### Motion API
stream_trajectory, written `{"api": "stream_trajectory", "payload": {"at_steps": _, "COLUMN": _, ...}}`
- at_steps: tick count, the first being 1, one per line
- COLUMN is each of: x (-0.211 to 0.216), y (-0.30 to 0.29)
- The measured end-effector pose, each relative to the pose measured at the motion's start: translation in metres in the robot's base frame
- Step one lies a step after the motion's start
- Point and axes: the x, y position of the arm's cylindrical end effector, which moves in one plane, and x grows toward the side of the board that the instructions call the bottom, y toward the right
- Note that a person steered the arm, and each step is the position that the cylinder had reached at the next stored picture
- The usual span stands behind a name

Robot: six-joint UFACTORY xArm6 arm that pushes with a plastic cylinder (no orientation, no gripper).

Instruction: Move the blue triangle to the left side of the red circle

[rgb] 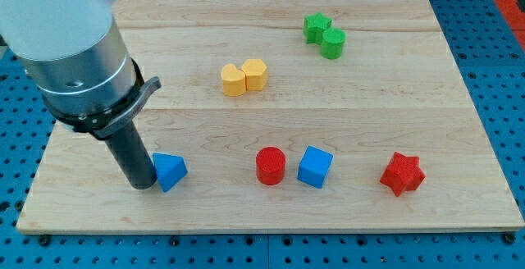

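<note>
The blue triangle lies on the wooden board near the view's bottom left. The red circle stands well to its right, with a gap of bare board between them. My tip rests on the board right against the blue triangle's left side, touching or almost touching it. The rod rises up and to the left into the large grey arm body.
A blue cube sits just right of the red circle. A red star is at the bottom right. A yellow heart and yellow hexagon touch at centre top. A green star and green cylinder touch at the top right.
</note>
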Motion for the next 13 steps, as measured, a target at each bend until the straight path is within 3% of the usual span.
{"api": "stream_trajectory", "payload": {"at_steps": 5, "x": -0.01, "y": 0.014}}
{"api": "stream_trajectory", "payload": {"at_steps": 13, "x": -0.01, "y": 0.102}}
